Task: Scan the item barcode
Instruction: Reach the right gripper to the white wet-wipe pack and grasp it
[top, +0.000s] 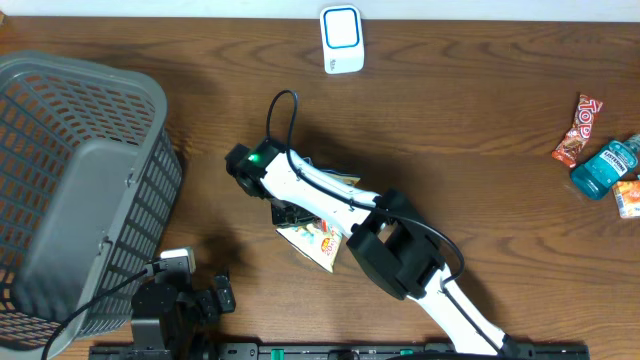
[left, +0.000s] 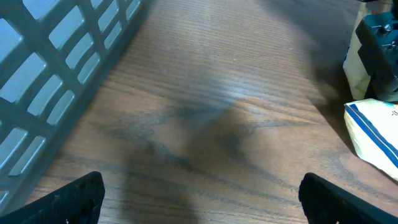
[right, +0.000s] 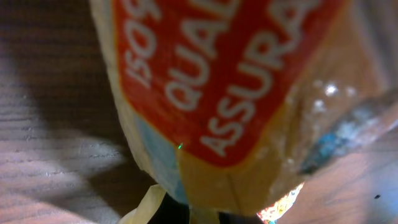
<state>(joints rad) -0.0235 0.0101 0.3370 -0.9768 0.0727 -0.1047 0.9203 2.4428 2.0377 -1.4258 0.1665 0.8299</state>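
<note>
Overhead: one basket (top: 150, 90), one scanner (top: 342, 38), one bottle (top: 606, 168).

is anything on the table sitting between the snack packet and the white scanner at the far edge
Nothing visible does. Only bare wood table lies between the snack packet under the right gripper and the scanner. The basket stands well off to the left.

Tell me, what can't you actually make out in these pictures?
Barcode: unseen. Overhead, the right arm covers most of the snack packet; the right wrist view is too close and blurred.
Orange packet: overhead, cut off by the right edge.
Blue bottle label: overhead, too small to read.
</note>
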